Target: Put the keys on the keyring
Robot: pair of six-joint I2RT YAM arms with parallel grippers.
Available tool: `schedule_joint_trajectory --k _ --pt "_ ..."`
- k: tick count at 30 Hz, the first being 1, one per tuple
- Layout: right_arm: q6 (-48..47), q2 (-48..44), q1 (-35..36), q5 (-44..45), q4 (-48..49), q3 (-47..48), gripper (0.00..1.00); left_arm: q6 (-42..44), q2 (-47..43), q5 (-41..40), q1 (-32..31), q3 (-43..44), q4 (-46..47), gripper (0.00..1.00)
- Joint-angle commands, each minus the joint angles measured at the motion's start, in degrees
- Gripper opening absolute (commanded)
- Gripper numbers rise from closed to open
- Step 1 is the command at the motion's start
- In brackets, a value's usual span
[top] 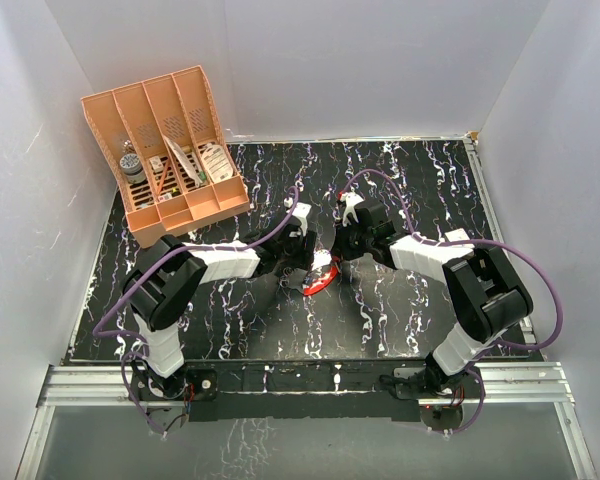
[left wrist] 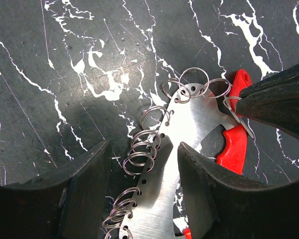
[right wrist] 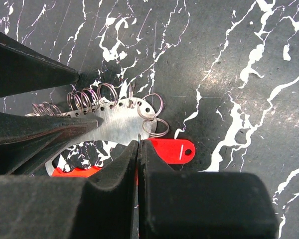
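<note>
The keyring [top: 321, 275] lies flat mid-table, an oval loop with a red rim and a shiny metal side [left wrist: 189, 129] punched with holes and hung with several wire rings [right wrist: 89, 99]. The key, a small red tag [right wrist: 174, 151] with a hole, lies against the keyring's end and also shows in the left wrist view [left wrist: 240, 82]. My right gripper [right wrist: 138, 144] is shut on the key's thin pale metal bit [left wrist: 234, 105]. My left gripper [left wrist: 144, 144] is open, with its fingers straddling the metal side and its rings.
An orange slotted organizer [top: 170, 150] with small items stands at the back left. White walls close in the black marbled table [top: 430, 170] on three sides. Both arms' purple cables [top: 380, 180] loop above the middle.
</note>
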Motion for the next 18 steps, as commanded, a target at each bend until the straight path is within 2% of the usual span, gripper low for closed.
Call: schedule_joint_trajectory --k 1,18 --pt "1.13 0.57 0.19 1.16 2.8 2.33 0.0 -0.38 2.48 -1.45 0.03 0.31 -4.59 0.54" --pt "1.64 1.07 0.19 1.82 2.46 1.93 0.0 -1.17 4.62 -1.59 -0.02 1.64 -6.38 0.54"
